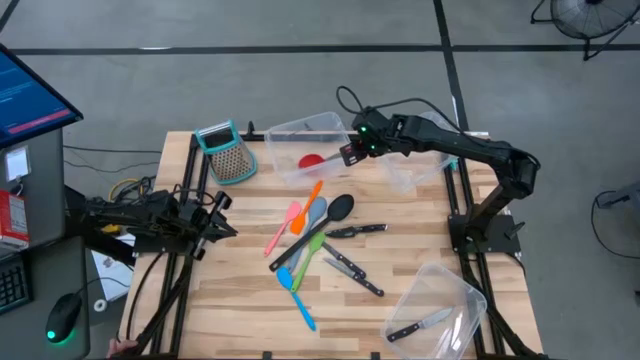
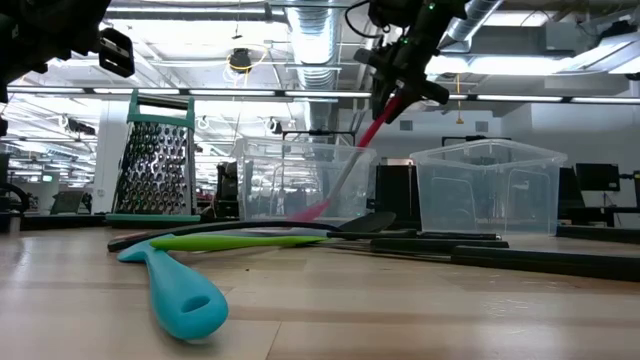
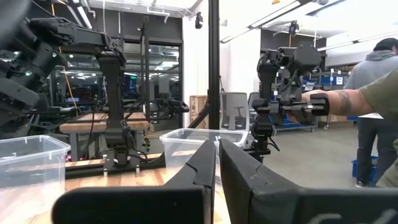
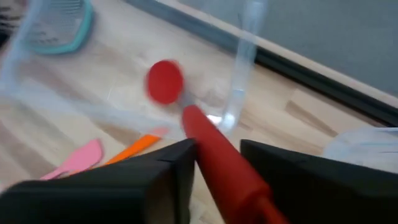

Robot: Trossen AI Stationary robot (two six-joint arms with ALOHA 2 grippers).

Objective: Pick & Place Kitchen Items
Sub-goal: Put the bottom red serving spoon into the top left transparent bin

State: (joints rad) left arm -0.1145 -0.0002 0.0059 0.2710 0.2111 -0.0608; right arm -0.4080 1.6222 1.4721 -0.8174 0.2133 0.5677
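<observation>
Right gripper [image 1: 348, 152], fingers pinching the red spatula's [image 4: 186, 118] handle, is holding it slanting head-down over the far bin [image 1: 300, 128]; left gripper's [image 1: 222, 215] fingers are pressed together.

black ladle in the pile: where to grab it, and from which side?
Judging by the high view, grip the black ladle from above on its handle just below the bowl, jaws across the shaft. That stretch lies bare; lower down, the green spatula and blue spatula crowd the handle, and the rounded bowl gives two fingers little purchase.
</observation>
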